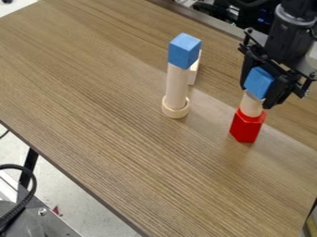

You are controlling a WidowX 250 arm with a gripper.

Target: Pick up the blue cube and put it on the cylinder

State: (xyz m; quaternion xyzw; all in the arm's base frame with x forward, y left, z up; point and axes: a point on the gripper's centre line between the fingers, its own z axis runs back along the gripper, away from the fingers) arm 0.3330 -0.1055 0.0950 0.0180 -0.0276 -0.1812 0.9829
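At the lower left, off the wooden table (93,92), a black cable (33,185) loops over some metal gear (53,220) that the picture's edge cuts off. Further right, a tall pale cylinder (177,88) stands upright in a round wooden base (176,111) with another blue cube (184,51) on top; that stack looks slim and easy to knock, so I'd give it room. Just behind it, a pale block (193,71) is mostly hidden, and I can't make out its full shape. Over to the right, a red block (247,126) holds up a shorter cylinder (252,105), and the task's blue cube (259,82) is right above that, in the gripper (257,92). The jaws are closed on the cube, pinching it from opposite sides. It looks like painted wood: light, stiff, hard to damage, perhaps a bit slick on its flat faces. I'd hold it square across two opposite sides, at about mid-height, keeping the underside free to sit flat. The cylinder's narrow top leaves little margin, and a twist on release could tip it. The near jaw covers part of the cube's right side and lower edge, so I can't tell whether the cube's weight is on the cylinder or still on the grip.
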